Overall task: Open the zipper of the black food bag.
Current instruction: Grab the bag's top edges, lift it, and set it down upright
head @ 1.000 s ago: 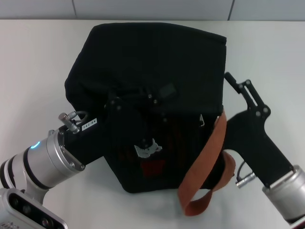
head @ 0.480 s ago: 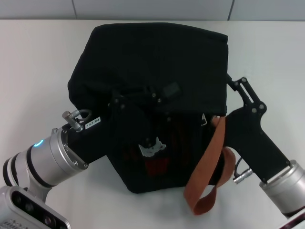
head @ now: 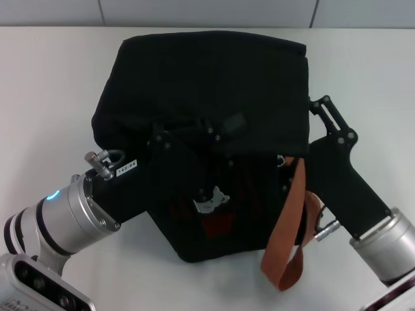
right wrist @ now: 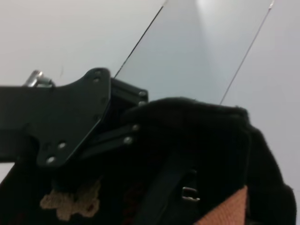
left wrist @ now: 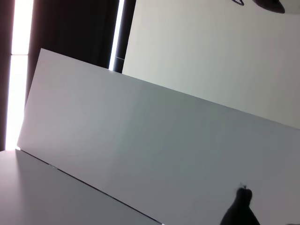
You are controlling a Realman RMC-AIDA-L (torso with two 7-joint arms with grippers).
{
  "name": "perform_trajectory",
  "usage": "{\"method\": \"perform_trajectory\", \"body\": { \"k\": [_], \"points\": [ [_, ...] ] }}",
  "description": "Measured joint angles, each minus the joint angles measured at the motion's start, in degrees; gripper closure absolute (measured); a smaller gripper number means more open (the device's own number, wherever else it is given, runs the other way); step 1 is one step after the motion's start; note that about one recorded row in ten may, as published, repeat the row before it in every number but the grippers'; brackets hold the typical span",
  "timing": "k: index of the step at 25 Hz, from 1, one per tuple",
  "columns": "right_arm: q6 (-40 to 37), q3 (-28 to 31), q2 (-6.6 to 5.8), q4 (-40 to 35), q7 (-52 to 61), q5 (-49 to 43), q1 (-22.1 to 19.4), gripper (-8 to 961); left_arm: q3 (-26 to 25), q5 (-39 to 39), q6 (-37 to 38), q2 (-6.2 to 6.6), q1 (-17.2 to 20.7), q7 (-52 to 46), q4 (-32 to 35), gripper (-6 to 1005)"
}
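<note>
The black food bag [head: 201, 71] stands mid-table, with its bear patch [head: 209, 201] and red lettering facing me. An orange-brown handle [head: 290, 227] hangs down its right front. My left gripper [head: 217, 127] reaches in from the left and is shut on a fold of fabric at the bag's top front edge; the right wrist view shows it as a black plate [right wrist: 70, 122] against the bag [right wrist: 211, 140]. My right gripper [head: 318, 116] lies against the bag's right side. A small silver pull tab of the zipper [head: 280, 160] shows beside it. The zipper track is hidden in the black fabric.
The white table [head: 45, 84] runs to a tiled wall at the back. The left wrist view shows a pale panel [left wrist: 140, 140] and wall, with a dark tip at its lower edge.
My right gripper has moved farther away and slightly to the left along the bag's side. The orange handle swung right. The left arm shifted slightly right, then held still.
</note>
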Motion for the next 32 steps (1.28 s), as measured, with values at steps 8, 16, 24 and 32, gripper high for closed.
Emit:
{"method": "perform_trajectory", "body": {
  "k": [8,16,24,32],
  "points": [
    [-0.9,-0.9,-0.3,-2.5,11.0,-1.8,-0.3,129,0.0,0.1,-0.3,0.01,-0.5,-0.2,0.0,922],
    [-0.5,-0.7,-0.08,-3.3,10.4,-3.8,0.3,129,0.0,0.1,-0.5,0.03,-0.7,-0.2,-0.3,922],
    [1.3,3.4,0.02,-0.2,0.7,-3.3,0.6,129,0.0,-0.2,-0.5,0.0,-1.0,-0.2,-0.6,923],
    [0.8,3.7,0.02,0.2,-2.0,-3.3,-1.5,132,0.0,0.1,-0.4,-0.02,-0.9,-0.2,-0.7,922]
  ]
}}
